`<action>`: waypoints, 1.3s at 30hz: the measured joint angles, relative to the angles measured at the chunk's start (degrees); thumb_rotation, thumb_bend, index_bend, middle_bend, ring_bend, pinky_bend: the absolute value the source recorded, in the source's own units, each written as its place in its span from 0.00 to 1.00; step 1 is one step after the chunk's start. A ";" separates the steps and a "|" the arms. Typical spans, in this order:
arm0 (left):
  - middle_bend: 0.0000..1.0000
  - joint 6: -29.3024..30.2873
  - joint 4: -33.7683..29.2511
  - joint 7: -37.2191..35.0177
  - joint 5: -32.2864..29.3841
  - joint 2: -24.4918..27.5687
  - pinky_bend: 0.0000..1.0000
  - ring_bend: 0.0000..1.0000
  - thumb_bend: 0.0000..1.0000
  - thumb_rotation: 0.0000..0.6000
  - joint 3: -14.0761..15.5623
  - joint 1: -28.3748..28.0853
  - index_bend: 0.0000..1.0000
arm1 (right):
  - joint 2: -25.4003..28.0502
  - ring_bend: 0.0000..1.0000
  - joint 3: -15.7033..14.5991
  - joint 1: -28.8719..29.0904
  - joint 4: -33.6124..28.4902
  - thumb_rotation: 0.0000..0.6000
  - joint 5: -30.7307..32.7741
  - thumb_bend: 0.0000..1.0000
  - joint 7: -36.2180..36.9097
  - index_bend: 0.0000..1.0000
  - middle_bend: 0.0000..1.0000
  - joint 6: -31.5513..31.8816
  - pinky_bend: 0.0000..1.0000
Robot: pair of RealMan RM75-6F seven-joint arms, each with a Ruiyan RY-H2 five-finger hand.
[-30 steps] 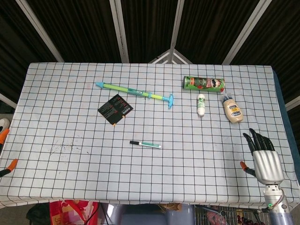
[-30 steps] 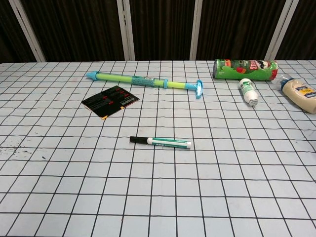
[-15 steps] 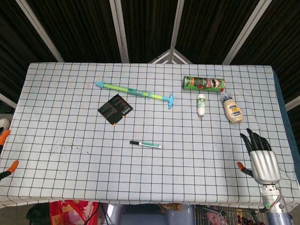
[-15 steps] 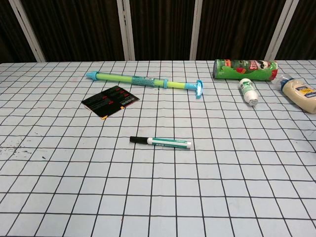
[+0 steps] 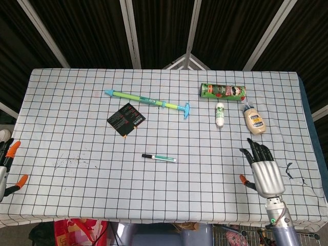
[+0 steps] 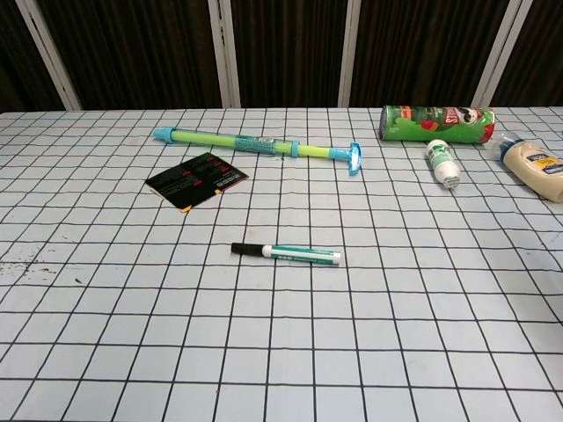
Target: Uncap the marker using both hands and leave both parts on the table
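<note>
Two hands: right hand [image 5: 265,173] fingers spread, left hand [image 5: 6,169] unclear; capped marker [image 5: 159,157] label unreadable.

The marker [image 5: 159,158] lay flat on the checked tablecloth [image 5: 77,118], untouched by either of my hands, its black cap [image 6: 245,251] still seated on the end. Its barrel was white with a green band, running roughly left to right, the capped end pointing to my left. It sat below and slightly right of the black card [image 5: 126,119], well apart from it.
</note>
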 measured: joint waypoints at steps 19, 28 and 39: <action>0.00 -2.02 4.17 -2.55 -3.22 -0.84 0.07 0.00 0.37 1.00 -0.95 -0.46 0.06 | -27.51 0.10 6.84 14.24 1.91 1.00 18.57 0.21 -18.02 0.36 0.04 -6.67 0.09; 0.00 -2.68 4.90 -0.51 -3.09 -1.95 0.07 0.00 0.37 1.00 -0.93 -1.16 0.06 | -37.59 0.10 10.01 20.24 11.74 1.00 23.98 0.21 -20.85 0.37 0.04 -7.43 0.09; 0.00 -3.87 7.53 -0.74 -5.19 -2.88 0.07 0.00 0.37 1.00 -1.16 -1.18 0.06 | -43.20 0.10 13.94 25.42 21.49 1.00 28.13 0.24 -19.60 0.47 0.04 -9.40 0.09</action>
